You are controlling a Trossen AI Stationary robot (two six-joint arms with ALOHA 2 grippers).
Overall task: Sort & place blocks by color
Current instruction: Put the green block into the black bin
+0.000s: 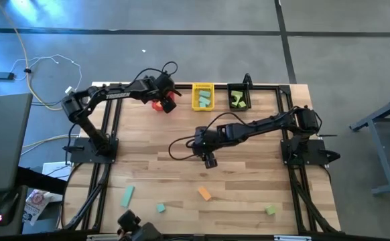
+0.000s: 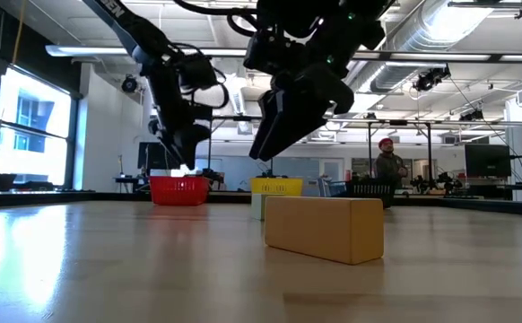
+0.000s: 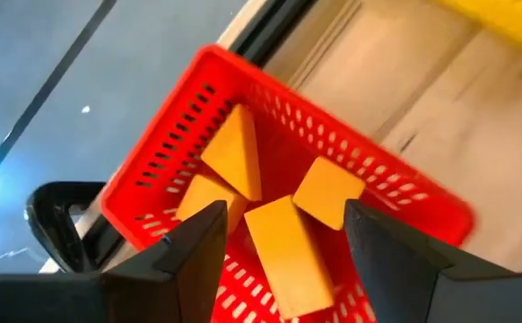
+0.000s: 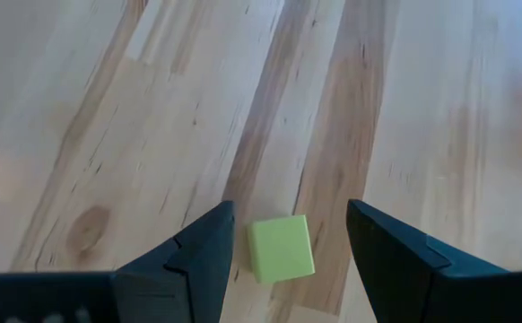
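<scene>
Hovering wide over bare mid-table, right gripper (image 1: 210, 161) gapes; left gripper (image 1: 166, 100) gapes above red bin (image 3: 162, 144).

Blocks (image 1: 204, 194) loose and binned

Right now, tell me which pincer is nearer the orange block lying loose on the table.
Right. The right pincer hangs over mid-table, a short way from the orange block; the left pincer is over the red bin at the far edge.
</scene>
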